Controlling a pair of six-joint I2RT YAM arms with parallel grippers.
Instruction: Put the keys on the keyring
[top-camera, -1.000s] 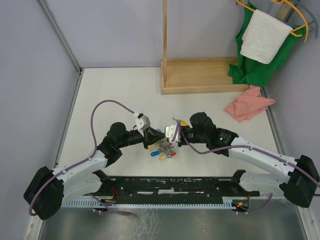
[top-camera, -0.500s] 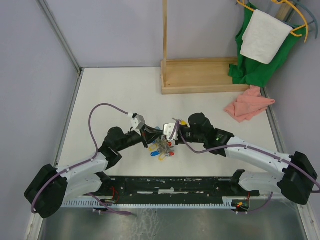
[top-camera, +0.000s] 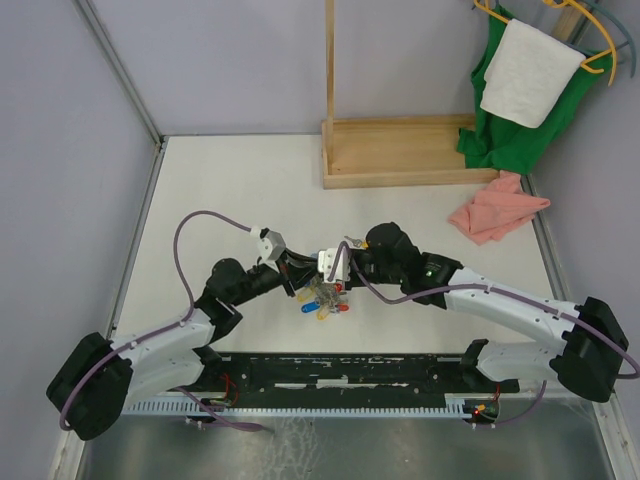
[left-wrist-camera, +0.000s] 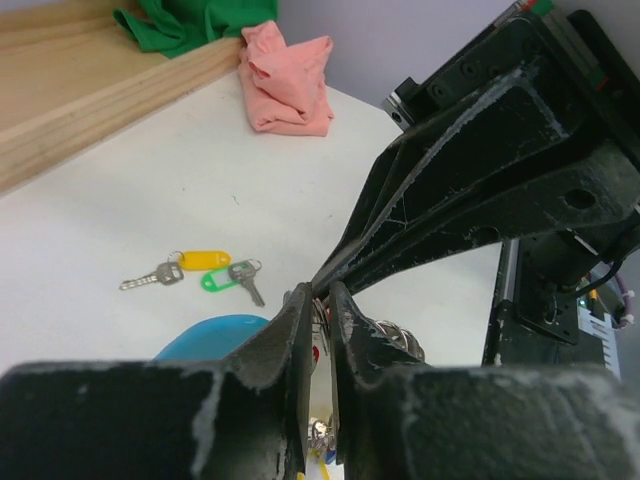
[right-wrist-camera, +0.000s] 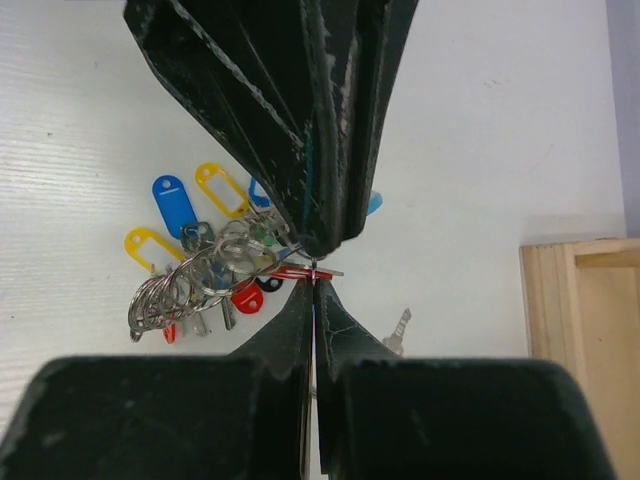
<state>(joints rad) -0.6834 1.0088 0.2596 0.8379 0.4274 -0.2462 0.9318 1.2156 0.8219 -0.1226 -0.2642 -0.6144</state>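
The white surface (top-camera: 230, 190) is filling the middle of the booth, with lilac walls (top-camera: 60, 150) closing it in on the left and at the back. At the far edge a wooden stand (top-camera: 400, 150) is sitting, its post rising out of shot. To its right a green cloth (top-camera: 495, 130) and a white towel (top-camera: 528, 72) are hanging in the corner. A pink cloth (top-camera: 495, 212) is lying crumpled on the surface just below them. A black rail (top-camera: 350, 370) is running along the near edge.

Both arms (top-camera: 480, 300) are reaching in and meeting tip to tip at mid-surface. They are right at the keyring (top-camera: 322, 297), which is hanging in the air with its coloured tags fanning toward the near side. The right jaws are pressing fully together at the ring cluster; whether they are pinching a wire of it, I can't tell. The left jaws are showing only a thin slit, and I can't tell if anything is gripped. Two loose keys (left-wrist-camera: 203, 260), with yellow and green tags, are lying side by side beyond, apart from the ring.
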